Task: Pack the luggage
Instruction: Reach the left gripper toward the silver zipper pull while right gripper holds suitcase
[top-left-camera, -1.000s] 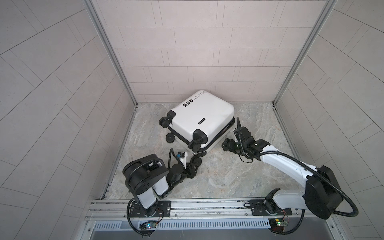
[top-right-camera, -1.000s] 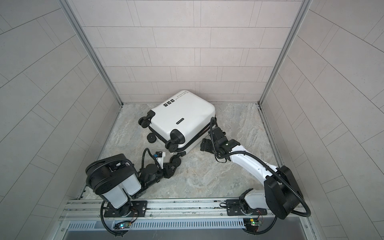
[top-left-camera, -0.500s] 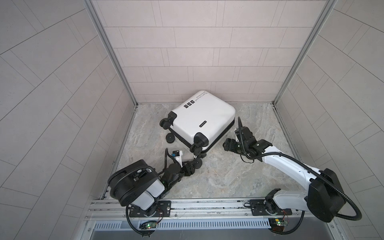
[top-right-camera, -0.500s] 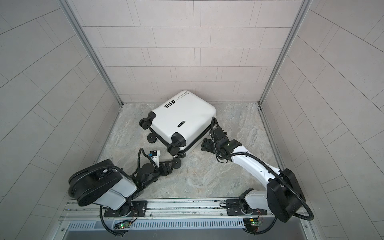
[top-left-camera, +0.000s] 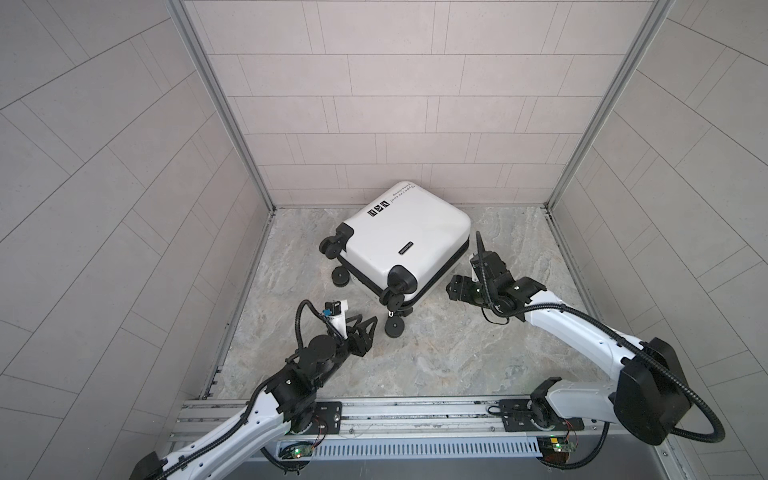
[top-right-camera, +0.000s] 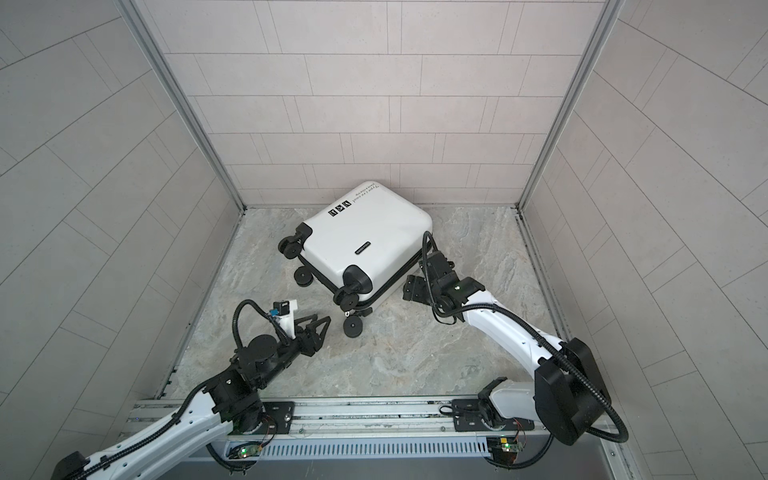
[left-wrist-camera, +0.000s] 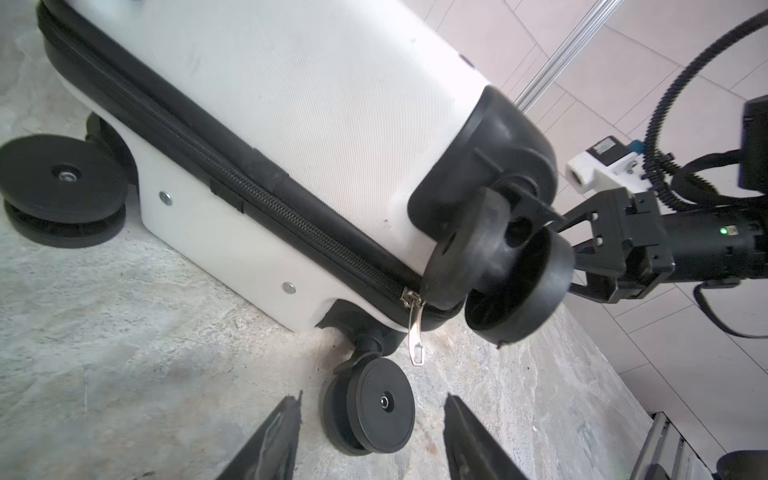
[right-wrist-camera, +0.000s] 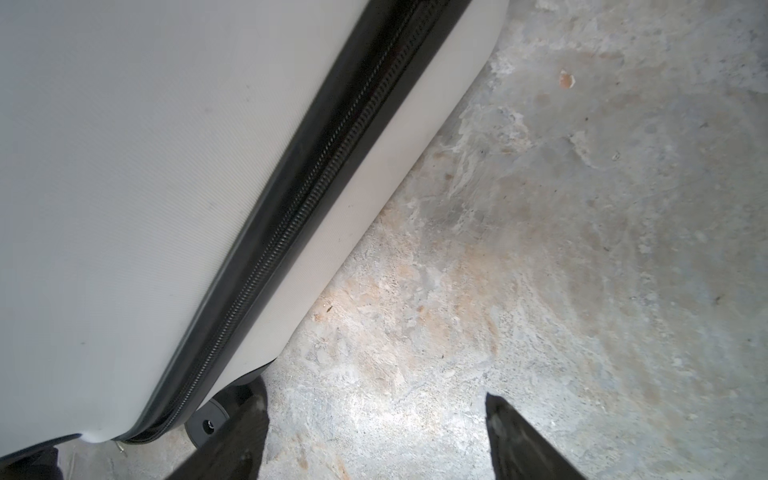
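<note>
Since the suitcase (top-left-camera: 405, 237) lies closed on the floor (top-left-camera: 457, 353) by the back wall (top-left-camera: 415, 104), packing looks nearly finished. The left gripper (left-wrist-camera: 374, 397) and right gripper (right-wrist-camera: 376, 392) stand wide, empty, beside it.

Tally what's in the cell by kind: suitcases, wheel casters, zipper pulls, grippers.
Suitcase: 1
Wheel casters: 4
Zipper pull in view: 1
Grippers: 2, left gripper and right gripper, both open
Total: 8
</note>
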